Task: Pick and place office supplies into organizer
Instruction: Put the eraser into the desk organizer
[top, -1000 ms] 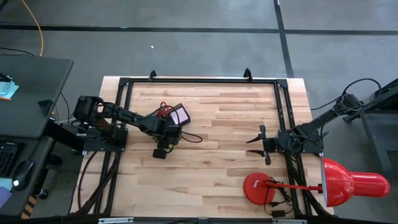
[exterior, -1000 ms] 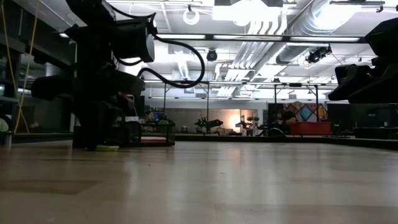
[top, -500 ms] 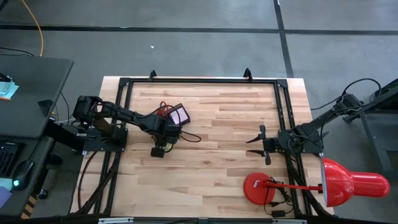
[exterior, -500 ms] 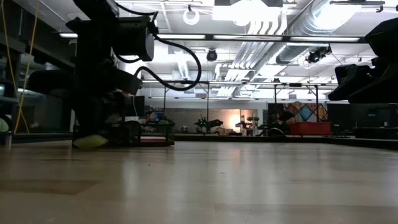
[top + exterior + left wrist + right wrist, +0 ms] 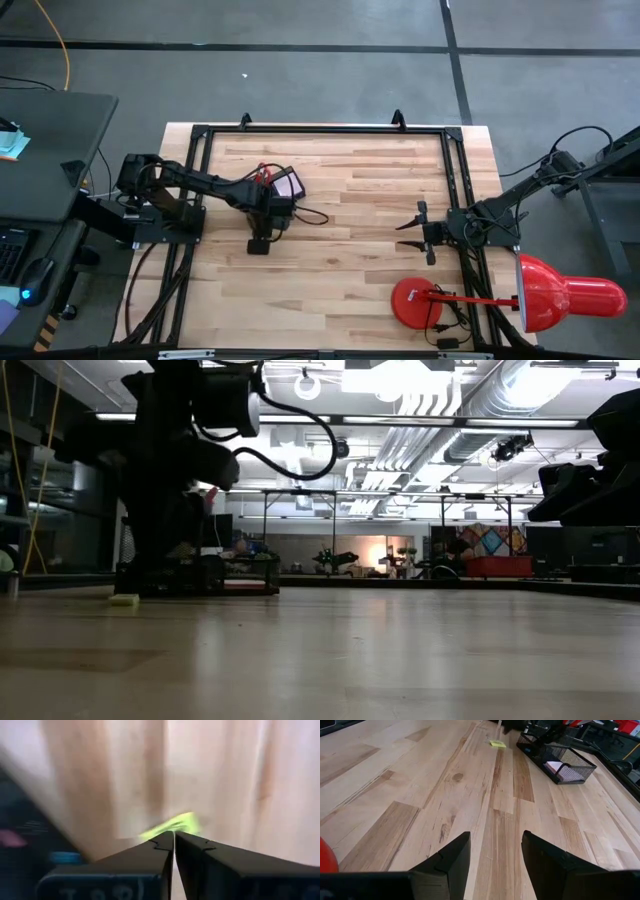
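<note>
Eraser pickup is the step you are working on, and it is not looking finished. Your left gripper is hanging clenched over the table just beside the organizer, its jaws pressed together with nothing visible between them. The yellow eraser is lying flat on the wood just past the fingertips. In the low view it is sitting on the table surface by itself, so you are most likely gripping air. The organizer is already holding a pink pad. Your right gripper is idling with fingers spread, well apart on the far side near the red lamp base. For the next move you are probably needing to part the left jaws, bring them down astride the eraser, and close again before carrying it into a compartment. The piece is thin and low, so you are needing the tips nearly on the wood.
</note>
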You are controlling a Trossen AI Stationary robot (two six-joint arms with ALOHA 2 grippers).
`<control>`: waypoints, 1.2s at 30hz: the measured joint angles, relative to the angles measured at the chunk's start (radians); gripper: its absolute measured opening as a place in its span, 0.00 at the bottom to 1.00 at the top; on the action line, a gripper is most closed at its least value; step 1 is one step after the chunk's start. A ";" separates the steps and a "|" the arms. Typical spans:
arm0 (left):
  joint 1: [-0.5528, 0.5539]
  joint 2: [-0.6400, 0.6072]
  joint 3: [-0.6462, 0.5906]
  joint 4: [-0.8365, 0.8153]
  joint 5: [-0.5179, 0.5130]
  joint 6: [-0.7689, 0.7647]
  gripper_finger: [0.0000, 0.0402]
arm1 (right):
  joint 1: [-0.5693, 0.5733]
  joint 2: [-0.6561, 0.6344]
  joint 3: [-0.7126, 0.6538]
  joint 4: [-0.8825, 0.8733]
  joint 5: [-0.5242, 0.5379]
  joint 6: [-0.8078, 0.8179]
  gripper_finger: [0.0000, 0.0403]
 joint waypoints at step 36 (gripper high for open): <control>-0.256 -0.003 -0.071 0.100 -0.344 -0.721 0.72 | 0.000 0.000 0.000 0.000 -0.005 0.000 0.42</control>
